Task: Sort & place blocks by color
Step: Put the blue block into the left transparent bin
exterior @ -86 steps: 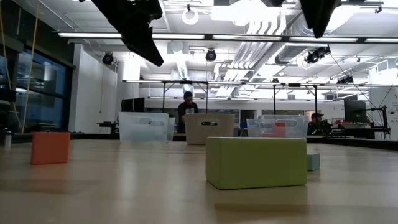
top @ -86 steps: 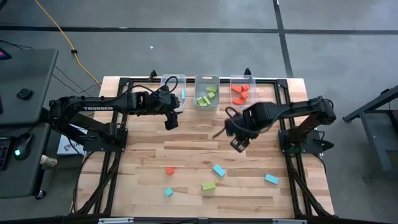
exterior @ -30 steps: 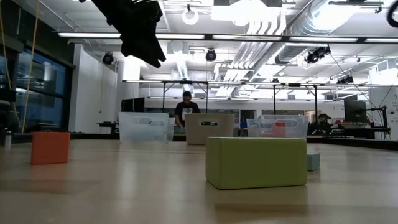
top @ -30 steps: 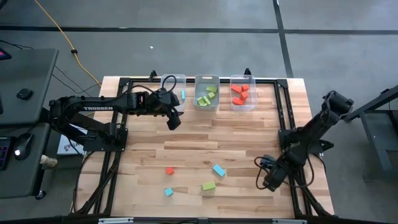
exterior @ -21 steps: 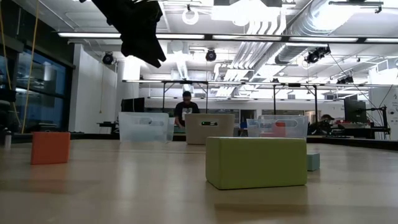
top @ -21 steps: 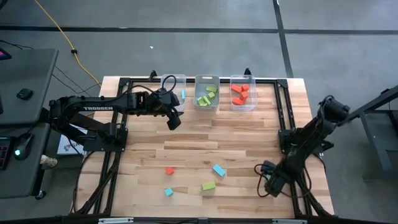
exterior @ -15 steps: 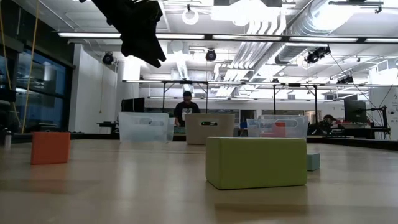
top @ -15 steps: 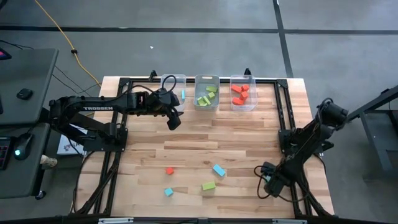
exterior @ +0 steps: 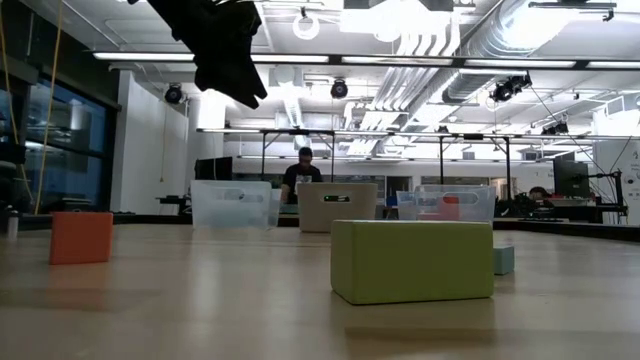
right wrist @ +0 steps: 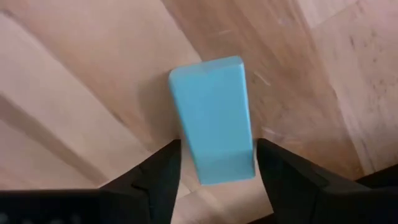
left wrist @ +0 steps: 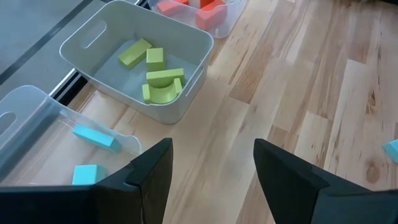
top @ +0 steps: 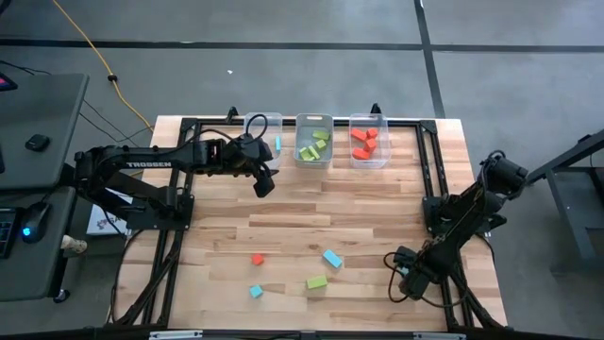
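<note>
The right hand [top: 412, 271] is low at the worktop [top: 311, 203], near its right front edge. Its two fingers [right wrist: 155, 177] stand on both sides of a light blue bar [right wrist: 214, 118] that lies flat on the wood; I cannot tell if they already press it or only stand beside it.

The left hand [top: 263, 180] hangs released, holding nothing, just in front of the left clear bin [top: 261, 122], which contains two light blue blocks [left wrist: 93, 137]. The middle bin [left wrist: 193, 43] holds green blocks [left wrist: 158, 74], the right bin [top: 369, 121] red-orange blocks [top: 362, 142].

In front of the bins, on the open wood, lie a red-orange cube [top: 257, 259], a light blue bar [top: 332, 258], a green bar [top: 316, 281] and a small light blue cube [top: 256, 292].
</note>
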Action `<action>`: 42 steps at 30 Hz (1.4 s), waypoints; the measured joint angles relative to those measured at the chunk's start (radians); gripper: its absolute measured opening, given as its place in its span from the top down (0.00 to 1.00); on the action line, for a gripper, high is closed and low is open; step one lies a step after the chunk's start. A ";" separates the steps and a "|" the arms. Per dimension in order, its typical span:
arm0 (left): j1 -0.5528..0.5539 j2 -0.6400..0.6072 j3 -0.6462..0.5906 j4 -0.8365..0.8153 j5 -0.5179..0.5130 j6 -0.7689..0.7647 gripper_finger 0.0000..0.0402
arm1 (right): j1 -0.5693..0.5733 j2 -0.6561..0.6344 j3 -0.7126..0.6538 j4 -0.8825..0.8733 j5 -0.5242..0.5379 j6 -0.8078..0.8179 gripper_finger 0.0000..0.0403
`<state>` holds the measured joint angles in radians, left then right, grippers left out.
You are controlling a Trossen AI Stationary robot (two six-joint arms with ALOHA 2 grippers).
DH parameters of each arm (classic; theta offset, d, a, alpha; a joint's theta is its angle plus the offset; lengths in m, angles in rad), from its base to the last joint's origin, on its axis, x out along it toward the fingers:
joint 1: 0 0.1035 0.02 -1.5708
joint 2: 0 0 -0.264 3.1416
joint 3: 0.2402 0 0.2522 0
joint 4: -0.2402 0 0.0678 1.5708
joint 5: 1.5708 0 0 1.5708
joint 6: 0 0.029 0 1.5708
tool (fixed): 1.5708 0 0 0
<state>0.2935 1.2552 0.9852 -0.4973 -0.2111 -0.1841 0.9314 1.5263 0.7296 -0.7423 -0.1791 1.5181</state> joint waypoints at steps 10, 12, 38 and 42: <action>0.000 0.000 0.000 -0.002 0.001 0.002 0.49 | -0.005 0.044 0.007 0.036 -0.031 0.030 0.72; 0.000 0.000 0.000 -0.002 0.002 0.002 0.49 | -0.013 0.032 0.004 0.037 -0.033 0.040 0.73; 0.000 0.000 0.000 0.129 0.123 -0.360 0.49 | -0.318 -0.290 0.028 0.132 0.422 0.015 0.73; 0.001 0.000 0.000 0.220 0.125 -0.470 0.49 | -0.437 -0.291 0.098 0.132 0.469 -0.161 0.73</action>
<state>0.2948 1.2552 0.9852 -0.2770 -0.0864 -0.6542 0.4941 1.2350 0.8279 -0.6101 0.2903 1.3572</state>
